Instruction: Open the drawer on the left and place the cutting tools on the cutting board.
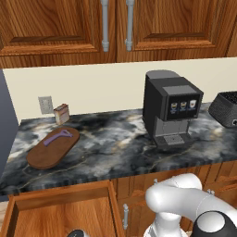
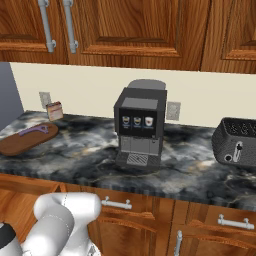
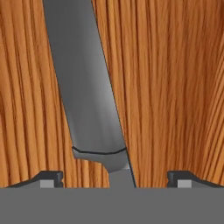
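Note:
The drawer (image 1: 58,210) stands pulled out below the counter's left end. Inside it, a grey knife (image 3: 87,96) lies on the wooden drawer floor (image 3: 175,87), one of the cutting tools. My gripper (image 3: 116,180) hangs just over the knife's narrow end, open, its fingertips (image 3: 50,179) wide apart on either side and clear of the knife. A purple cutting tool (image 1: 58,137) (image 2: 35,131) rests on the dark-brown cutting board (image 1: 46,155) (image 2: 20,142) at the counter's left.
A small tan box (image 1: 61,113) stands behind the board by a wall socket. A black coffee machine (image 1: 171,109) (image 2: 140,125) occupies mid-counter and a dark toaster (image 1: 225,109) (image 2: 235,142) the right end. Wooden cupboards hang overhead.

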